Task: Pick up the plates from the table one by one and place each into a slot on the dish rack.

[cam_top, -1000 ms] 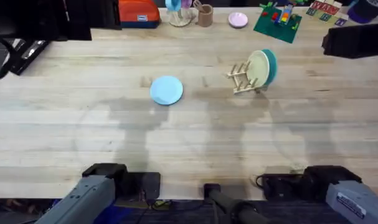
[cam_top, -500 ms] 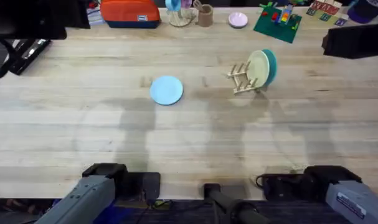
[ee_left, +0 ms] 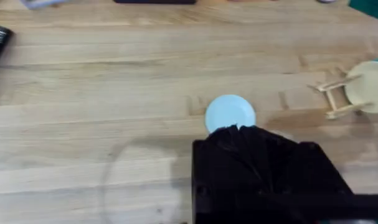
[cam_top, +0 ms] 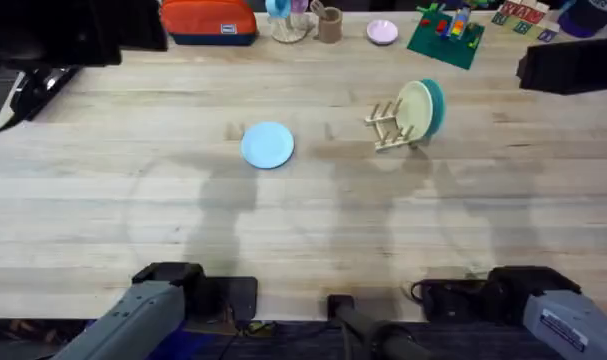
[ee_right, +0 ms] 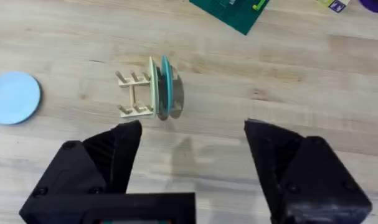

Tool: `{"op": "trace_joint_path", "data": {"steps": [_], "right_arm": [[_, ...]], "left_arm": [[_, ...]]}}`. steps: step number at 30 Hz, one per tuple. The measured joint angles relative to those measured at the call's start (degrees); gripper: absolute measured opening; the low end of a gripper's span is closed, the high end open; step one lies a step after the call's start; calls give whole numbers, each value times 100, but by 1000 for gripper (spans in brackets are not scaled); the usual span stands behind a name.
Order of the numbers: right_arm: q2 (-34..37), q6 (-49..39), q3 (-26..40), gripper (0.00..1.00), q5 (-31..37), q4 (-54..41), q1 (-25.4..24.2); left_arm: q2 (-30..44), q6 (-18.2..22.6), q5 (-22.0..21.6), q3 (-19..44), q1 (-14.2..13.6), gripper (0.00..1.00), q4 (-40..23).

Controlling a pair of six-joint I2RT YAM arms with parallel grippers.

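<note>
A light blue plate [cam_top: 268, 145] lies flat on the table [cam_top: 303, 230], left of centre. To its right stands the dish rack [cam_top: 386, 127], a small wooden peg rack. A cream plate [cam_top: 414, 108] and a teal plate [cam_top: 436, 108] stand upright in its slots, side by side. Both arms are held high above the table, far from the plates. In the left wrist view my left gripper [ee_left: 238, 130] is shut and empty, with the light blue plate [ee_left: 230, 113] just beyond its tip. My right gripper [ee_right: 192, 143] is open and empty, facing the rack [ee_right: 134, 94] from a distance.
Along the table's far edge sit an orange case [cam_top: 208, 20], a cup [cam_top: 329, 25], a small pink dish [cam_top: 382, 32] and a green board with toy bricks [cam_top: 445, 38]. Dark equipment [cam_top: 568, 65] overhangs the far right.
A dark shape at the far left edge has shifted, uncovering more of the orange case. The plates, the rack and the right arm have not moved, but the left gripper has shifted a little and closed.
</note>
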Motion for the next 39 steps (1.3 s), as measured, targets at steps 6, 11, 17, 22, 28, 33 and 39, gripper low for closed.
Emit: {"op": "trace_joint_path", "data": {"steps": [6,11,17,22,28,33,39], "right_arm": [[0,0,0,993,0,0,0],[0,-2,0,994,0,0,0],[0,2,0,993,0,0,0],[0,2,0,993,0,0,0],[0,2,0,993,0,0,0],[0,2,0,993,0,0,0],[0,2,0,994,0,0,0]], "left_arm": [[411,32,751,5,2,42,-81],[721,169,1123,5,48,42,-344],[997,523,1663,5,487,42,-454],[1246,877,2137,5,898,42,-574],[1481,1221,2512,-162,1097,42,-550],[1533,1336,2715,-781,1106,42,-189],[1573,1370,2963,-1698,1106,43,401]]}}
